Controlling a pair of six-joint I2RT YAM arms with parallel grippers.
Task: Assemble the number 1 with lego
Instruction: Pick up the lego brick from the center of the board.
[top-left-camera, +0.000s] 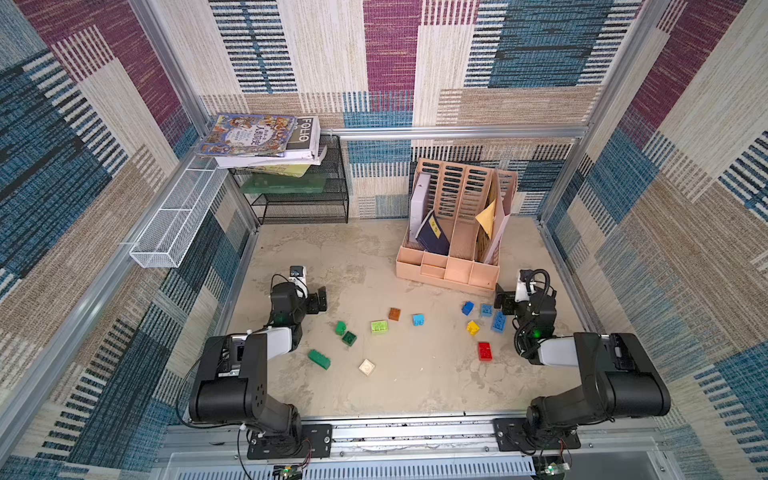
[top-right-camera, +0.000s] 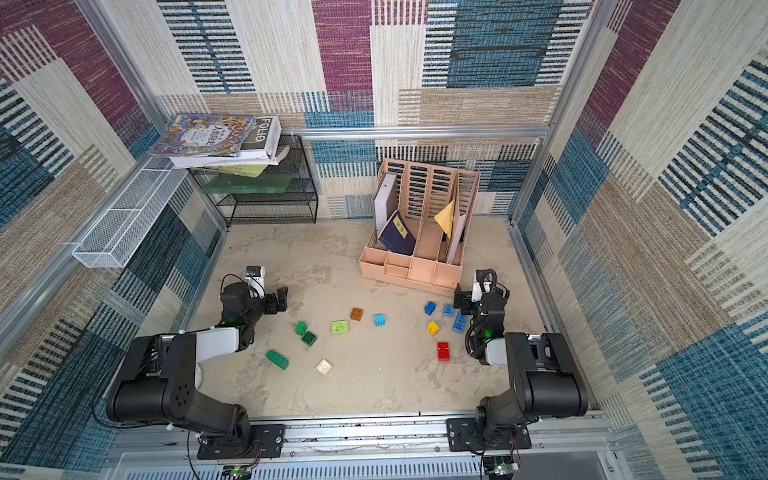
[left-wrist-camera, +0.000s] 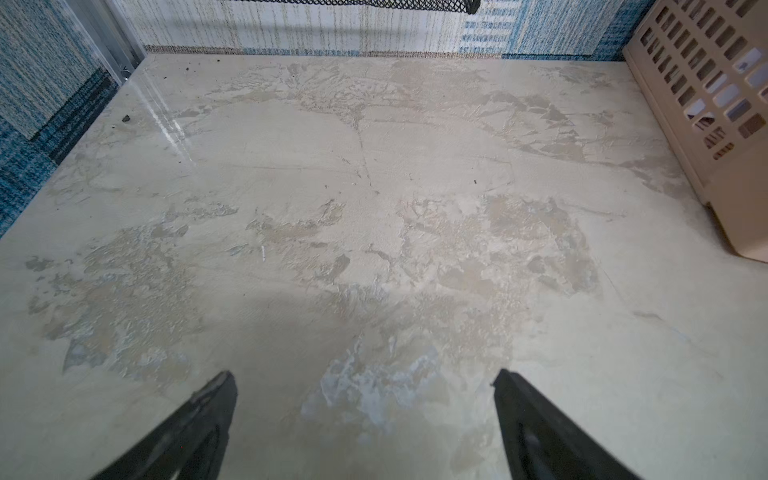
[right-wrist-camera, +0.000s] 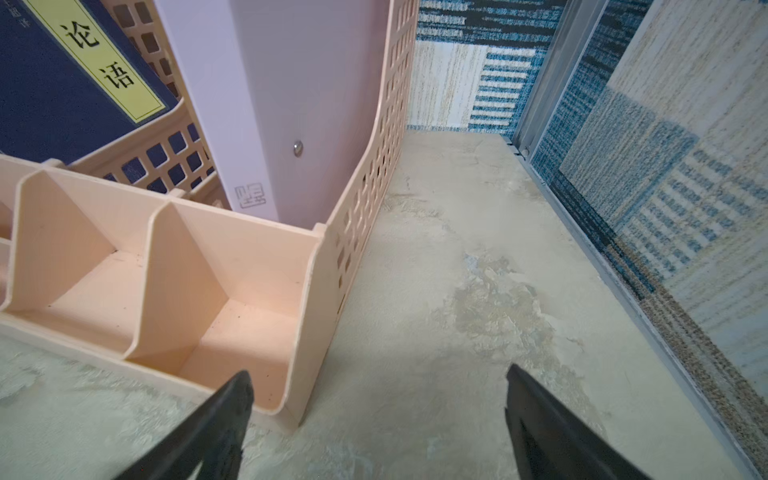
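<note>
Everywhere, patchwork carpet walls (top-left-camera: 83, 174) hem a mottled beige tabletop (top-left-camera: 419, 386) scattered with lego bricks (top-left-camera: 379, 326). The left gripper (left-wrist-camera: 363, 374) and the right gripper (right-wrist-camera: 378, 371) both gape wide, holding nothing.

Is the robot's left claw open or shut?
Open. In the left wrist view, the left gripper shows its two black jaws standing wide apart, with only bare table between them.

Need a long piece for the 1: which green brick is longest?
The long green brick, lying alone, frontmost of the greens. The bright green brick and dark green brick are short, side by side.
</note>
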